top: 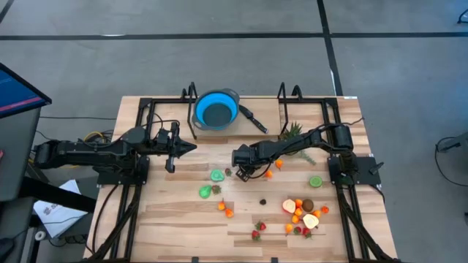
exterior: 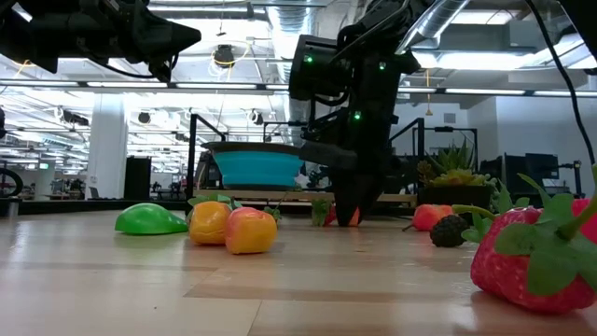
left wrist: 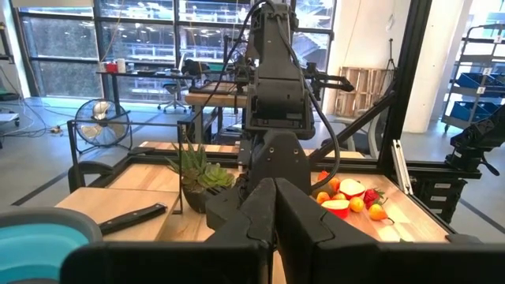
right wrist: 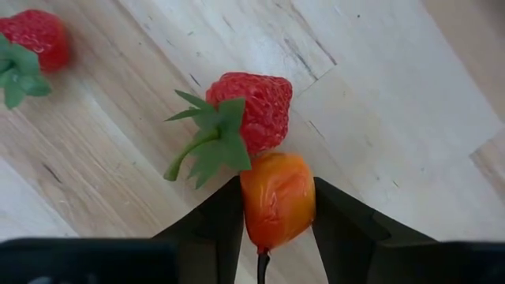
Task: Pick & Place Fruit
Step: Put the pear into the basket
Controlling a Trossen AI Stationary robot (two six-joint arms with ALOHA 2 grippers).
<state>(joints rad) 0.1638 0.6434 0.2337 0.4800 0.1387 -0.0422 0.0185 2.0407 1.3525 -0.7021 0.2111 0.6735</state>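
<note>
My right gripper (top: 248, 172) points down at the middle of the table, its fingers on either side of a small orange fruit piece (right wrist: 276, 199). A red strawberry (right wrist: 256, 106) with green leaves lies right against that piece, and another strawberry (right wrist: 31, 39) lies farther off. More fruit lies loose: a green lime (top: 217, 175), a green pear (top: 205, 191), orange pieces (top: 227, 210) and a heap (top: 303, 215) at the near right. My left gripper (top: 189, 148) hovers shut and level above the table's left half, holding nothing. My right gripper pinches the orange piece by its two opposite sides (right wrist: 251, 207) between its two fingers, coming from above and pointing steeply down. In the low view the fingertips (exterior: 350, 213) stand down at the table top. The piece touches the strawberry beside it.
A blue bowl (top: 216, 111) with a grey rim (top: 254, 119) stands at the table's far middle. A spiky green plant (top: 292, 133) stands under the right arm. A black frame (top: 146, 109) edges the table's far and side borders. Bare wood lies near the front left.
</note>
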